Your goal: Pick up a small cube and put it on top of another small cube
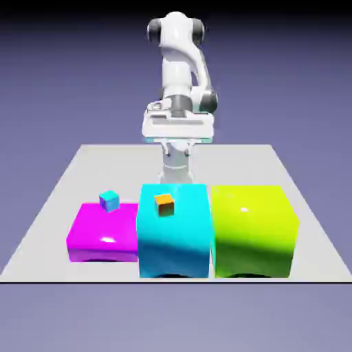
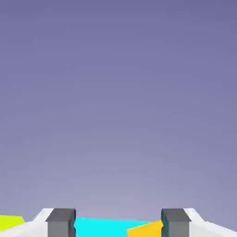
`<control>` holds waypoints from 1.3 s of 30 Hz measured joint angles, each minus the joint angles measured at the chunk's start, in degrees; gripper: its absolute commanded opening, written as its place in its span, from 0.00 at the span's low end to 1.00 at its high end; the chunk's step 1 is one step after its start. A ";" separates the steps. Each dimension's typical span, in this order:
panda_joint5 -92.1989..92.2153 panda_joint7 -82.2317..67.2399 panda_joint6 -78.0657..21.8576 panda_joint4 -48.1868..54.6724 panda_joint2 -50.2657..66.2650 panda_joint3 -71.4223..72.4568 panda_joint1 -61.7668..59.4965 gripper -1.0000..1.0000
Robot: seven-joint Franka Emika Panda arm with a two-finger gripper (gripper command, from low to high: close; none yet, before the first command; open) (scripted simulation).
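Note:
In the exterior view my gripper (image 1: 176, 165) hangs high above the big cyan block (image 1: 173, 230), its tips in plain view. The hand view shows the gripper (image 2: 118, 227) open, its grey fingertips (image 2: 61, 223) wide apart with the cyan block's top (image 2: 99, 227) between them. A yellow-orange corner (image 2: 146, 229) shows against the right fingertip; I cannot tell whether it is the small yellow cube or the tiny orange cube, or whether it touches the finger. A tiny orange cube (image 1: 164, 204) rests on the cyan block. A tiny blue cube (image 1: 108, 201) rests on the magenta block (image 1: 103, 234).
Three big glossy blocks stand in a row near the table's front edge: low magenta, tall cyan, and tall lime (image 1: 253, 230) at the exterior view's right. A sliver of lime (image 2: 10, 223) shows at the hand view's lower left. The grey table (image 1: 234, 165) stretches behind them.

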 measured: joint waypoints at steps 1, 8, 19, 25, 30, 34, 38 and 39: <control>0.70 0.26 -1.39 0.30 0.59 1.09 2.07 0.50; 3.72 2.55 -15.15 2.05 8.00 12.80 16.61 0.50; -10.89 4.95 -38.27 2.29 25.48 31.93 17.26 0.50; -25.84 5.40 -48.50 1.63 34.90 39.49 8.13 0.50; -38.30 5.78 -57.03 1.08 42.75 45.79 0.61 0.50; -48.27 6.08 -63.85 0.65 49.03 50.83 -5.44 0.50; -58.24 6.38 -70.67 0.21 55.32 55.87 -11.49 0.50; -60.73 6.45 -72.38 0.10 56.89 57.13 -13.01 0.50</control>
